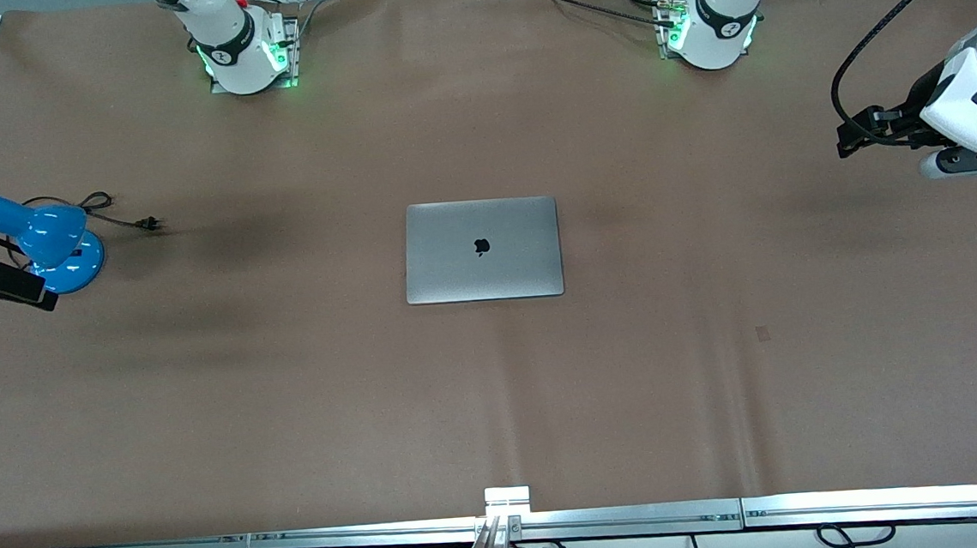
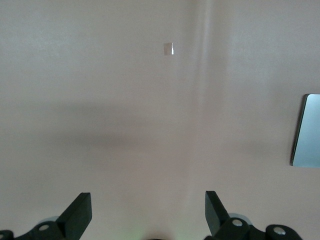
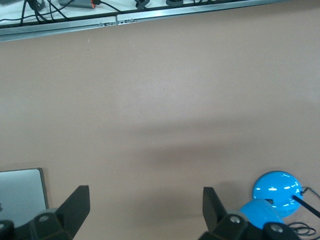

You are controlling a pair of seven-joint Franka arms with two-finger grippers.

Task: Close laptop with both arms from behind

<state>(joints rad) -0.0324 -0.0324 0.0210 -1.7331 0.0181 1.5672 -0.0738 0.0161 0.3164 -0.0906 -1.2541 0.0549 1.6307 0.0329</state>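
The space-grey laptop (image 1: 482,249) lies shut and flat in the middle of the brown table, lid up with the black apple logo showing. My left gripper (image 1: 847,142) hangs open and empty above the table at the left arm's end, well clear of the laptop. In the left wrist view my left gripper (image 2: 148,212) is open over bare table, and an edge of the laptop (image 2: 307,131) shows. My right gripper (image 1: 41,297) is up at the right arm's end, beside the lamp. In the right wrist view it (image 3: 145,207) is open and empty, with a corner of the laptop (image 3: 22,192) in view.
A blue desk lamp (image 1: 48,240) stands at the right arm's end with its black cord and plug (image 1: 145,222) lying beside it; it also shows in the right wrist view (image 3: 272,195). A metal rail (image 1: 626,518) runs along the table's nearest edge. A small mark (image 1: 763,333) lies on the cloth.
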